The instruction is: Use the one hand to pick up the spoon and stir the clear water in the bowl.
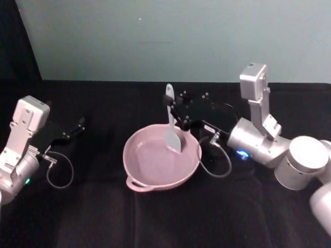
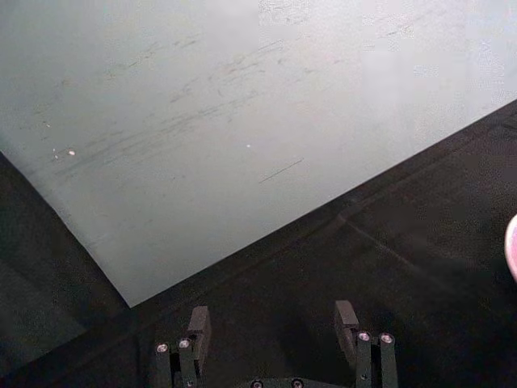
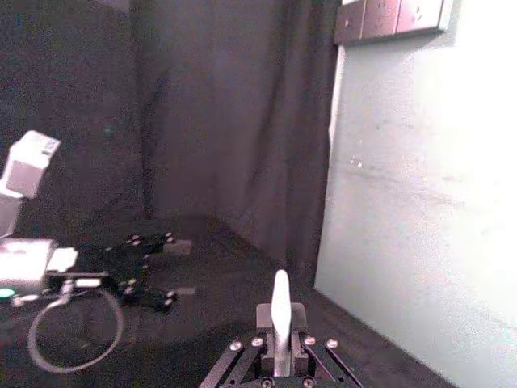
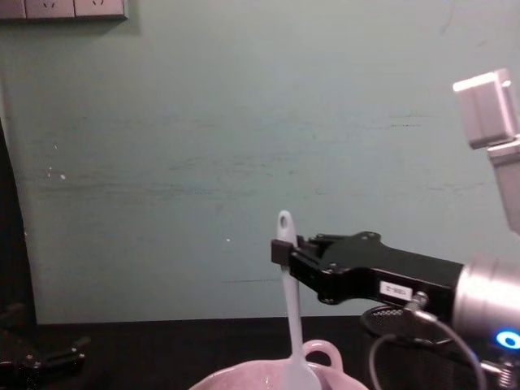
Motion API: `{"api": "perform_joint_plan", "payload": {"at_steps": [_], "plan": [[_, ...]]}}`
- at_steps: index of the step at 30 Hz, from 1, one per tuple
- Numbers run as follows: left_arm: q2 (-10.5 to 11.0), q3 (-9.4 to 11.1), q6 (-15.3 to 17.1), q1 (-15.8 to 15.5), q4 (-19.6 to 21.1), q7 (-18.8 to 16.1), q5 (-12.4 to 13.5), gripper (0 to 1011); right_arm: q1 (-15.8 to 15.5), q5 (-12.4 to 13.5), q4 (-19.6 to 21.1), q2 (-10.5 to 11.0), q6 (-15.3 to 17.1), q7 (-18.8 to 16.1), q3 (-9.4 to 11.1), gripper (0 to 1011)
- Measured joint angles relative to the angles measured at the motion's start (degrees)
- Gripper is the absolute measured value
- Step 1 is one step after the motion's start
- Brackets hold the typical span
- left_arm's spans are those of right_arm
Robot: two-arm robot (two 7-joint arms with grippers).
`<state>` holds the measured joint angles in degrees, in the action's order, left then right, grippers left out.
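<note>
Stirring is the step you are on, so go slow and small. Your right gripper (image 1: 173, 112) is over the far side of the bowl (image 1: 129, 155). Its jaws are pinching the spoon (image 1: 174, 138) high up on the thin handle, just under the little hole at the end. The spoon hangs almost straight up and down, with its flat blade down inside the pink bowl, near the far wall. The bowl sits in the middle of the black counter (image 1: 155, 222). In the chest view the spoon (image 4: 290, 313) goes down past the rim of the bowl (image 4: 244, 379), and the right gripper (image 4: 284, 248) holds it from the side. The water is clear, so I cannot tell how deep the blade sits in it. To stir well, I think you should move the blade in small round loops near the middle of the bowl. Do not bump the walls, or the bowl may slide or tip. Hold the blade low, down in the water, and do not rush, or water may splash out. The grip is far from the blade, so the spoon may wobble; pinch it tight. Your left gripper (image 1: 80, 124) rests well off to the left, its jaws spread with nothing between them. Leave it there.
</note>
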<state>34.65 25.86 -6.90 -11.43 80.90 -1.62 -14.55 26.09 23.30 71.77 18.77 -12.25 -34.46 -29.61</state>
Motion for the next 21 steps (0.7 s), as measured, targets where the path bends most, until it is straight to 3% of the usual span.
{"api": "perform_joint_plan", "payload": {"at_steps": [12, 21], "plan": [[0.0, 0.0, 0.0, 0.0, 0.0, 0.0, 0.0, 1011, -5.2, 6.4, 10.0, 5.4, 7.3, -5.4, 0.4, 114], [0.0, 0.0, 0.0, 0.0, 0.0, 0.0, 0.0, 1011, -5.7, 9.5, 11.5, 5.5, 8.9, -7.0, -1.5, 114]]}}
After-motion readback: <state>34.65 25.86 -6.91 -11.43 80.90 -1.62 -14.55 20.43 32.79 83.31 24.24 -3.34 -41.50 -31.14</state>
